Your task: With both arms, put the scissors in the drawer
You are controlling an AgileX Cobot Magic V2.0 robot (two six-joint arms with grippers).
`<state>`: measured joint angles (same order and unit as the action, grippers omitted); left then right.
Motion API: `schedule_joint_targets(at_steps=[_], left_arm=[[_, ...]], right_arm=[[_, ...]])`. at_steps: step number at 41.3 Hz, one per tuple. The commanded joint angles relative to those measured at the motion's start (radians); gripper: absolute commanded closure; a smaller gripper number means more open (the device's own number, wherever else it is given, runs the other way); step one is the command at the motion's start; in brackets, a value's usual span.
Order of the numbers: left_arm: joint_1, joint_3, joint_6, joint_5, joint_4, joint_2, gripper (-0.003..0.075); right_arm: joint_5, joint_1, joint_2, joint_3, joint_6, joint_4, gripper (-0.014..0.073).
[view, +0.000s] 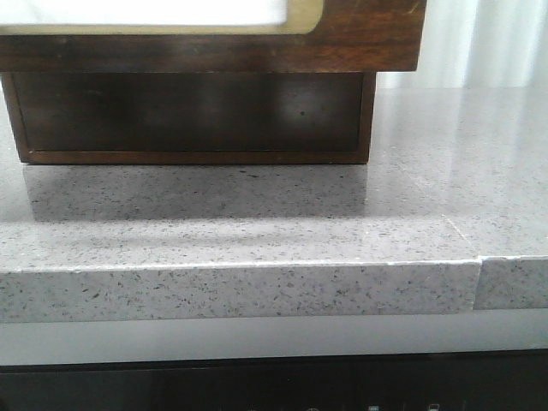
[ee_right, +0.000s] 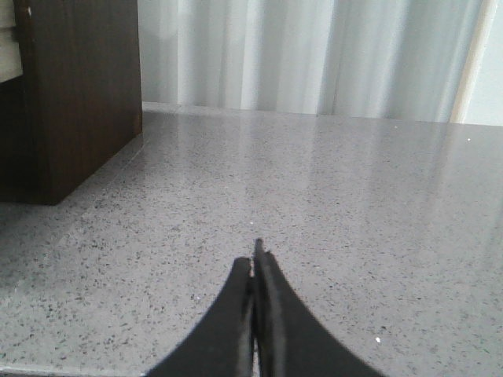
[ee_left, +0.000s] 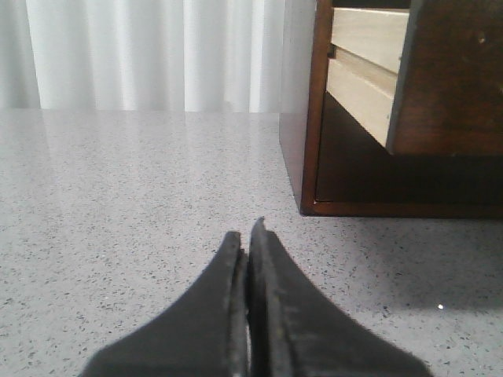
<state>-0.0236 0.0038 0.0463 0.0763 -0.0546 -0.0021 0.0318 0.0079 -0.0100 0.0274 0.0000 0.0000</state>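
Note:
The drawer (view: 360, 47) is at the top of the front view, a dark brown scuffed front with a white panel and a pale gold rim. In the left wrist view the drawer (ee_left: 452, 78) stands pulled out from the cabinet, and its pale wooden side shows. The scissors are not in any view. My left gripper (ee_left: 246, 236) is shut and empty, low over the counter, to the left of the cabinet. My right gripper (ee_right: 253, 259) is shut and empty, low over the counter, to the right of the cabinet. Neither gripper shows in the front view.
The dark wooden cabinet (view: 188, 116) stands on a grey speckled stone counter (view: 257, 223). The counter's front edge (view: 240, 291) has a seam at the right. The cabinet's side (ee_right: 78, 94) shows in the right wrist view. White curtains (ee_left: 141, 55) hang behind.

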Motion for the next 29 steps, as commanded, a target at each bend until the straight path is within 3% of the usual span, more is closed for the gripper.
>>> schedule_joint_targets(at_steps=[1, 29], left_arm=[[0.0, 0.025, -0.008, -0.085, -0.006, -0.019, 0.0741], [0.0, 0.025, -0.008, -0.085, -0.006, -0.019, 0.0741]], right_arm=[[-0.093, -0.003, -0.018, 0.0, 0.022, -0.022, 0.0662], [-0.094, 0.034, -0.018, 0.0, 0.022, -0.022, 0.0662]])
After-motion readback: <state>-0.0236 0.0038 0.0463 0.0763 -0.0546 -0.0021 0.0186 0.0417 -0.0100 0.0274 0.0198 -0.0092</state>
